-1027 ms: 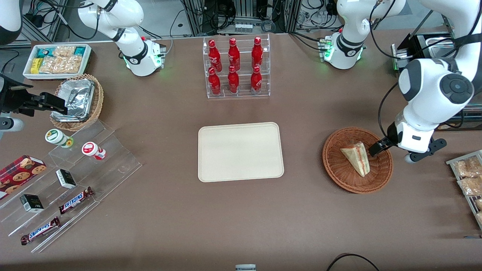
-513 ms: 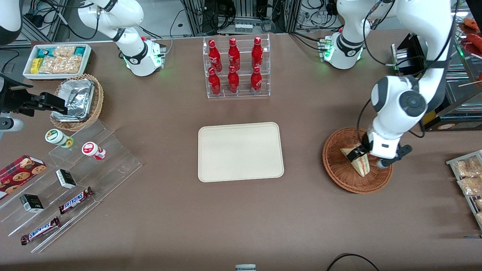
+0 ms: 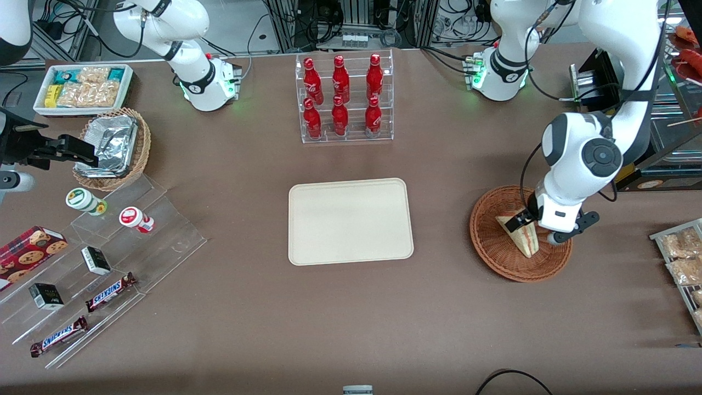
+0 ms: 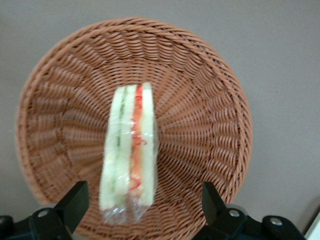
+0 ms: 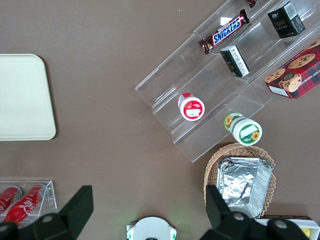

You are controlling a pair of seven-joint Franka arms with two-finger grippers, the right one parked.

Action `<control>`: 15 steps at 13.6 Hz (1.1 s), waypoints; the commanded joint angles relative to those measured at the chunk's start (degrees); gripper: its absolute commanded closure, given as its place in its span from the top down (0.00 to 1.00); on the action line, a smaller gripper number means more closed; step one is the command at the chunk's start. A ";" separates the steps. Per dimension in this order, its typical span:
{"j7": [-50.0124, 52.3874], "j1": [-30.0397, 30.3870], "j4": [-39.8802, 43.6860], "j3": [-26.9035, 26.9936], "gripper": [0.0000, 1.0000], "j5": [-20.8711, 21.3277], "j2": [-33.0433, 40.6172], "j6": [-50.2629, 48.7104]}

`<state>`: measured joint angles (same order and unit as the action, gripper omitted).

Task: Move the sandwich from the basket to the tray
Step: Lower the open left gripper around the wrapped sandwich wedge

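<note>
At the front view's right, the left arm's gripper (image 3: 524,224) hovers spread wide over the plastic-wrapped triangular white-bread sandwich (image 4: 129,152) in the round reddish-brown wicker basket (image 3: 488,249), so descending and closing should precede carrying to the cream rectangular tray (image 3: 351,221).

The brown counter (image 5: 115,60) carries a cream tray (image 5: 22,97) with rounded corners. A clear stepped display stand (image 5: 210,95) holds two Snickers bars (image 5: 224,31), two small dark boxes (image 5: 235,60), a cookie box (image 5: 294,75), a red-lidded cup (image 5: 191,107) and a green-labelled cup (image 5: 243,129). Beside the stand, a tan wicker basket (image 5: 212,170) holds foil containers (image 5: 244,184). Red bottles (image 5: 22,197) lie in a clear rack (image 5: 47,187) near the tray.
</note>
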<state>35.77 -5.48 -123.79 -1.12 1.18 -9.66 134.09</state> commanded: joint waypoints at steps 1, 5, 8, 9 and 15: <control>-1.06 0.56 -1.19 0.59 1.00 0.93 2.19 -1.99; -0.97 0.56 -2.16 0.59 1.00 0.93 1.49 -0.85; -0.97 0.30 -3.47 0.59 1.00 0.93 0.69 2.22; -0.88 0.38 -4.87 0.59 1.00 0.93 0.52 4.75; -0.97 0.30 -5.67 0.59 1.00 0.93 -1.85 8.38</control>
<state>34.92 -5.01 -128.88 -0.57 1.20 -11.42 141.16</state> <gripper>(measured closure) 0.000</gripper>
